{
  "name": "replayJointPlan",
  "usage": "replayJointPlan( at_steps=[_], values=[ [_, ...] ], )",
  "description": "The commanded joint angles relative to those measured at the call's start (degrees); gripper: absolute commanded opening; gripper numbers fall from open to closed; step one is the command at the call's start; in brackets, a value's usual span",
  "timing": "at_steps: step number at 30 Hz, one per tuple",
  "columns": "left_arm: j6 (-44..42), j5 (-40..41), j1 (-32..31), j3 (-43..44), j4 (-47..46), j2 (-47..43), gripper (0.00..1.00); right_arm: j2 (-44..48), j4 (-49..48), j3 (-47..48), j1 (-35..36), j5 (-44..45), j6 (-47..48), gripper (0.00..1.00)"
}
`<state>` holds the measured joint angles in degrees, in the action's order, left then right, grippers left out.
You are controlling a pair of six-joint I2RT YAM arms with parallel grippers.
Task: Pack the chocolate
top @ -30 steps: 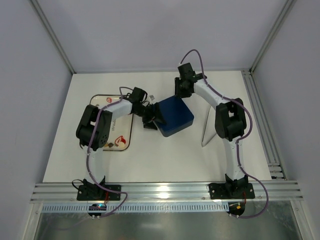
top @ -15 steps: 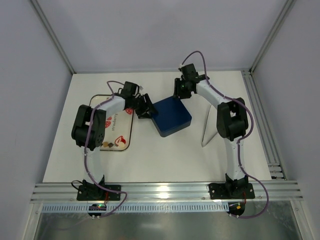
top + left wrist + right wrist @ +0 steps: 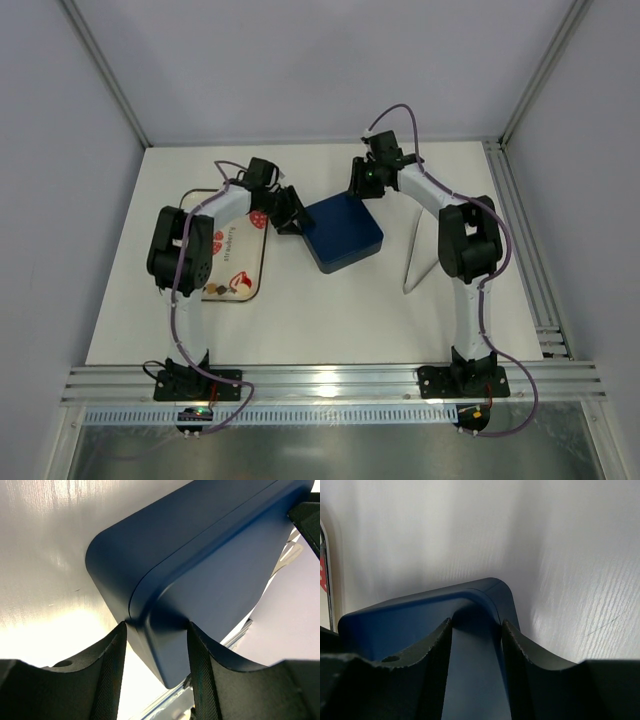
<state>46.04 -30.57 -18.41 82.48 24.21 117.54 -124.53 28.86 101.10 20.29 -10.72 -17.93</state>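
Note:
The closed dark-blue box (image 3: 343,232) lies on the white table between my arms. My left gripper (image 3: 296,218) is at its left corner, and in the left wrist view its fingers (image 3: 116,650) close on that corner of the box (image 3: 210,555). My right gripper (image 3: 362,188) is at the far corner, and in the right wrist view it (image 3: 476,622) is shut on that corner of the box (image 3: 410,617). A few tiny brown chocolate pieces (image 3: 213,291) are pictured at the near end of the tray, partly hidden by my left arm.
A clear tray (image 3: 262,268) with flat red strawberry pictures lies left of the box, under my left arm. A thin pale rod (image 3: 413,262) lies on the table right of the box. Metal rails run along the right and near edges.
My left gripper has moved up and left from the box's near-left side to its left corner. The box has shifted slightly left. My right gripper stays at the far corner.

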Motion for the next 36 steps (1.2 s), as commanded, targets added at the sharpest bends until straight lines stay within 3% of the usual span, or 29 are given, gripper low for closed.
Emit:
replayJointPlan(
  at_steps=[1, 3, 11, 20, 26, 31, 36],
  values=[
    [-4.2, 16.68, -0.66, 0.22, 5.67, 8.14, 0.2, -5.46, 13.42, -6.7, 1.59, -1.41, 0.71, 0.45],
    [-5.34, 18.34, -0.75, 6.42, 8.99, 9.63, 0.2, -3.89, 11.32, -8.27, 0.02, -3.15, -0.95, 0.45],
    [-6.4, 19.76, -0.4, 15.6, 14.01, 12.01, 0.24, 0.25, 6.47, -9.96, -2.63, -7.9, -3.86, 0.49],
    [-8.51, 20.55, -0.39, 24.92, 18.68, 11.4, 0.31, 5.61, 3.84, -9.87, -6.05, -6.25, -5.97, 0.57],
    [-10.71, 21.34, -0.31, 32.12, 22.11, 9.65, 0.44, 11.58, 2.08, -10.13, -8.51, -2.99, -6.59, 0.61],
    [-12.29, 22.66, -0.31, 33.1, 23.34, 4.82, 0.52, 19.04, -1.25, -14.16, -9.13, -0.88, -7.55, 0.66],
    [-13.61, 22.48, -0.48, 26.17, 23.17, -6.42, 0.55, 30.82, -4.95, -21.45, -9.13, 0.43, -8.08, 0.68]
  ],
)
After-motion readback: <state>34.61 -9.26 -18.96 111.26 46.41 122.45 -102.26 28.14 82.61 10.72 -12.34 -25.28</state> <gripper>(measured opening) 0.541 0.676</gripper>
